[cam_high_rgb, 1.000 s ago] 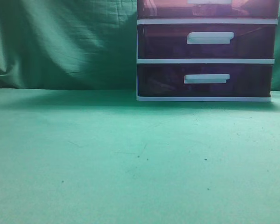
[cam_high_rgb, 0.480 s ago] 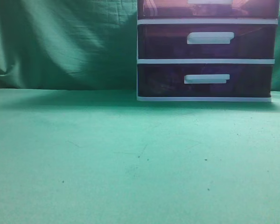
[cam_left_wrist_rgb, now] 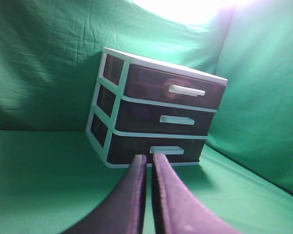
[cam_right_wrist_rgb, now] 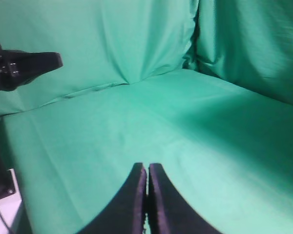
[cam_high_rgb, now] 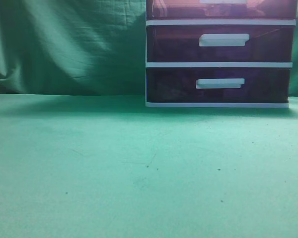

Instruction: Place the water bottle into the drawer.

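The drawer (cam_left_wrist_rgb: pixel 151 84) is the top one of the white-framed unit (cam_left_wrist_rgb: pixel 118 105). Its dark purple front with the white bar handle (cam_left_wrist_rgb: pixel 186 90) sits flush with the frame. Only its lower strip (cam_high_rgb: pixel 179 10) shows at the top edge of the exterior view. A dim round shape shows through its front; I cannot tell what it is. No water bottle is plainly in view. My left gripper (cam_left_wrist_rgb: pixel 149 157) is shut and empty, in the air well in front of the unit. My right gripper (cam_right_wrist_rgb: pixel 147 165) is shut and empty above the green cloth. Neither gripper shows in the exterior view.
Two like drawers (cam_high_rgb: pixel 218 44) sit below the top one. Green cloth (cam_high_rgb: pixel 114 168) covers the table and hangs as a backdrop (cam_high_rgb: pixel 64 44). In the right wrist view the other arm's dark body (cam_right_wrist_rgb: pixel 19 66) is at the upper left and a white edge (cam_right_wrist_rgb: pixel 2 214) at the lower left.
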You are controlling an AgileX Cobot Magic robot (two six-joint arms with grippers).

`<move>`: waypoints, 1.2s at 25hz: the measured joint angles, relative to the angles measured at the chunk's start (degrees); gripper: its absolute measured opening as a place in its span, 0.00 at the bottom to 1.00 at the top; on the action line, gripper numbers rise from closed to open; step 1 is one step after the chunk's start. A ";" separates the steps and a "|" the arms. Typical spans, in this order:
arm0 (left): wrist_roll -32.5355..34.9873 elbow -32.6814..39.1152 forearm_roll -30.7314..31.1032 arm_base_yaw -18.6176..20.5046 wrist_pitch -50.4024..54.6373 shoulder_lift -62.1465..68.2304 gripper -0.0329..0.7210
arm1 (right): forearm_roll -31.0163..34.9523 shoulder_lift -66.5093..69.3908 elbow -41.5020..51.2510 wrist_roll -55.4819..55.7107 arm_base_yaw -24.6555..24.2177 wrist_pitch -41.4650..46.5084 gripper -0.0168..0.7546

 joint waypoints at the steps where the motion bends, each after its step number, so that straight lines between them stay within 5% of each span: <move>1: 0.00 0.00 0.00 0.00 0.00 0.00 0.04 | 0.00 0.00 0.00 0.00 0.63 0.00 0.02; 9: 0.00 0.00 0.00 0.00 0.00 0.00 0.04 | 0.00 0.00 0.00 0.53 1.64 2.11 0.02; 12: 0.00 0.00 0.00 0.00 0.00 0.00 0.04 | 2.21 0.00 0.00 7.42 1.64 14.43 0.02; 18: 0.00 0.00 0.00 0.00 0.00 0.00 0.04 | 20.90 0.00 0.00 11.55 1.64 45.57 0.02; 21: 0.00 0.00 0.00 0.00 0.00 0.00 0.04 | 38.90 0.00 0.00 -11.25 1.64 53.05 0.02; 27: 0.00 0.00 0.00 0.00 0.00 0.00 0.04 | 103.09 -0.73 0.27 -94.09 1.69 63.99 0.02; 30: 0.00 0.00 0.00 0.00 0.00 0.00 0.04 | 117.99 -4.39 1.68 -119.09 1.69 72.81 0.02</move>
